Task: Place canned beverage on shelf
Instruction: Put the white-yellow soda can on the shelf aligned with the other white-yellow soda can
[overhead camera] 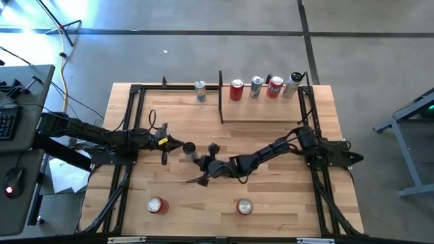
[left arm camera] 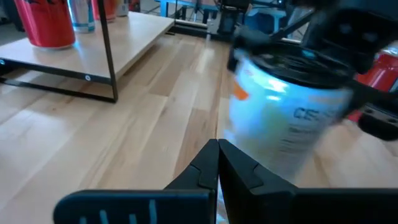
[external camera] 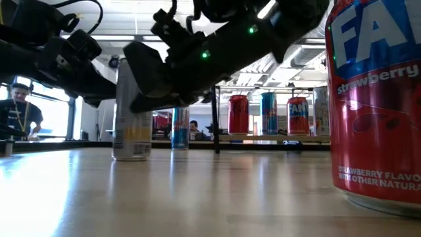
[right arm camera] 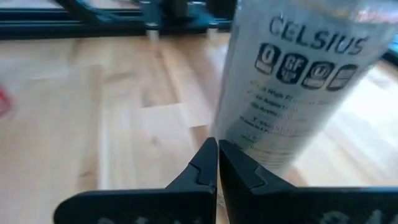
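A silver-white Celsius can (overhead camera: 188,148) stands upright on its base on the slatted tabletop, mid-table; it also shows in the low view (external camera: 131,122). My left gripper (overhead camera: 178,145) is shut just to the can's left, its tips (left arm camera: 217,144) close to the can (left arm camera: 280,118). My right gripper (overhead camera: 199,158) is shut just near-right of the can, its tips (right arm camera: 217,144) by the can's lower wall (right arm camera: 286,93). The shelf (overhead camera: 264,112), a pale wood panel between black bars, lies at the far right and bears several cans. My left gripper has its shut fingertips close beside the can's left side; I cannot tell whether they touch it. My right gripper has its shut fingertips close to the can's lower wall on the near-right side; I cannot tell whether they touch it.
Several cans (overhead camera: 255,87) stand in a row on the shelf's far edge. Another can (overhead camera: 200,89) stands on the table left of the shelf's black bar (overhead camera: 220,98). Two red cans (overhead camera: 156,205) (overhead camera: 244,206) stand near the front edge; one looms in the low view (external camera: 375,99).
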Robot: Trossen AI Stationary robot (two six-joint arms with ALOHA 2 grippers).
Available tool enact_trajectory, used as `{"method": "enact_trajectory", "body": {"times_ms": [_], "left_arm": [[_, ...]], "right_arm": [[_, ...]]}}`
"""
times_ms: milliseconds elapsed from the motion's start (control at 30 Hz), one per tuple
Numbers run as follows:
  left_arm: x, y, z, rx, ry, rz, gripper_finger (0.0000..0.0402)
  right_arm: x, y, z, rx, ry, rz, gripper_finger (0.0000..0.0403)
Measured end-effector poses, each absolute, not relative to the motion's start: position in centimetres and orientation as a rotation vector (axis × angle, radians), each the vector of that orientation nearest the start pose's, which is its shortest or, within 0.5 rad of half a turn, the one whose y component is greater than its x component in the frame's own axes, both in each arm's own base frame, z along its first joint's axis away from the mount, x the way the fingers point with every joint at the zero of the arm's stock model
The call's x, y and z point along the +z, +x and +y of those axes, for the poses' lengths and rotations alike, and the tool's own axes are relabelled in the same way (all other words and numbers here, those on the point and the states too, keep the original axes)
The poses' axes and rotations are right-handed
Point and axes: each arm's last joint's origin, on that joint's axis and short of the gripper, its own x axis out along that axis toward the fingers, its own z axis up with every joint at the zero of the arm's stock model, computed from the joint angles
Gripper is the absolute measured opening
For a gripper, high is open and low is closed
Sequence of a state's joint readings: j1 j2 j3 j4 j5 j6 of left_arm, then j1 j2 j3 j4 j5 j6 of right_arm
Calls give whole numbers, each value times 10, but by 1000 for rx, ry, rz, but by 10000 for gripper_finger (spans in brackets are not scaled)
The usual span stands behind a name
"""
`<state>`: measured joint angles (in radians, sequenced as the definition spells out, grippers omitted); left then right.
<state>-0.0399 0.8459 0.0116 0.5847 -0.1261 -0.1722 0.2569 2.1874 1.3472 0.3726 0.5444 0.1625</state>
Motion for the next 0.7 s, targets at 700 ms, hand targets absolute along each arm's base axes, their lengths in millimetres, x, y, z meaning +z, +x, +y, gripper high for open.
{"method": "enact_trajectory", "body": {"times_ms": [700], "left_arm": [[129,144,-11,238,-166,300,0]], "right_arm": [[155,424,95,-362,-77,510,0]]}}
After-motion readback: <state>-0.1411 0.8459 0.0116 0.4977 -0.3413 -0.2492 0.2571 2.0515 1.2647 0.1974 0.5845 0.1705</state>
